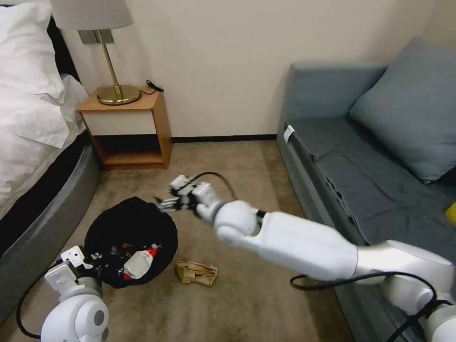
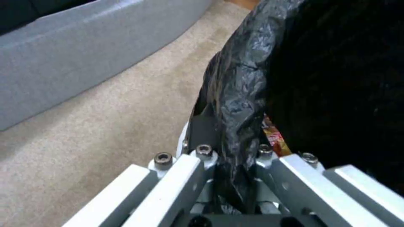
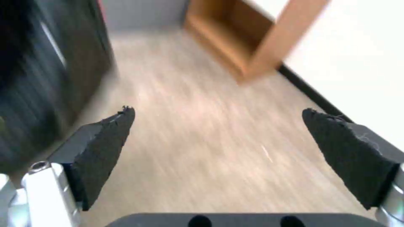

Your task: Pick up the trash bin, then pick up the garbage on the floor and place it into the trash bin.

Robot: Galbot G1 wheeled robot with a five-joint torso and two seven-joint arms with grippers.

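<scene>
Carpet under crumpled tan paper

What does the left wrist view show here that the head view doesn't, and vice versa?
Left wrist alone: the left gripper shut on the trash bin rim, bag pinched between the jaws.

Head alone: crumpled tan paper on the carpet beside the bin, the right gripper past the bin's far rim, the nightstand, the sofa.

Both: the black-lined bin, litter inside it, carpet.
</scene>
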